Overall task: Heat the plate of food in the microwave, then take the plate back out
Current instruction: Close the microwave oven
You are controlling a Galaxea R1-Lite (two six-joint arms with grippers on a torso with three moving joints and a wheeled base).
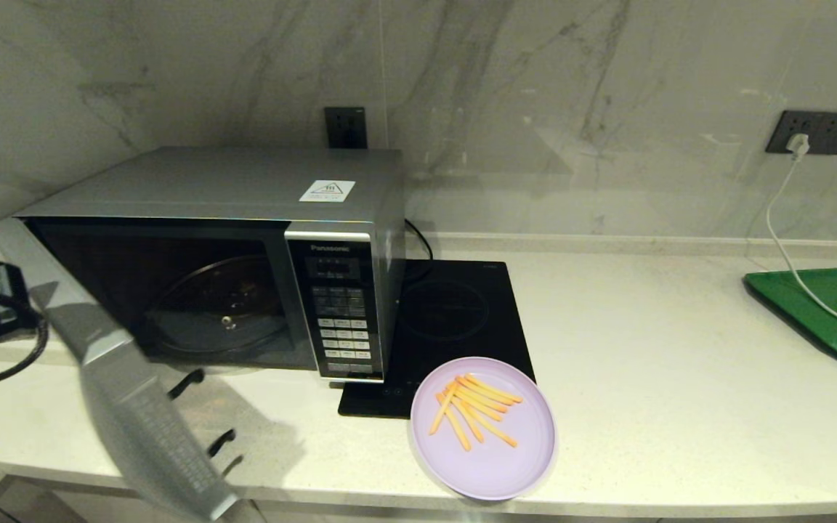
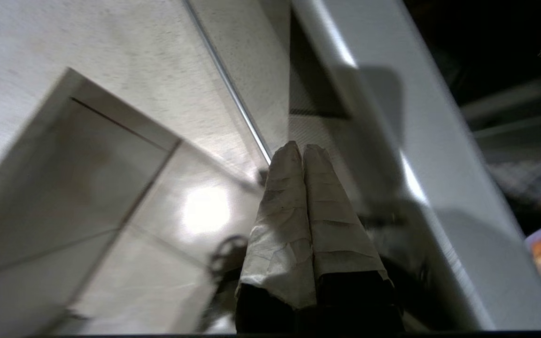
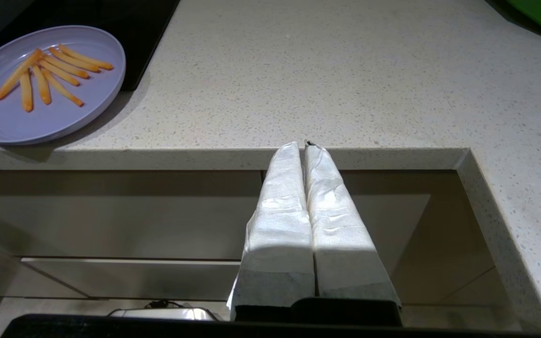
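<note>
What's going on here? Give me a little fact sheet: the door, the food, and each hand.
microwave: door swung open, turntable bare
plate of food: on the counter's front edge, partly over the black hob, untouched
left hand: shut, beside the open door
right hand: shut, empty, below the counter edge
green tray: far right

The head view looks down on the counter. The right wrist view faces its edge, sharing the plate of food. The left wrist view sits close against the microwave door.

Both grippers' fingers wear creased whitish tape — bases black.
</note>
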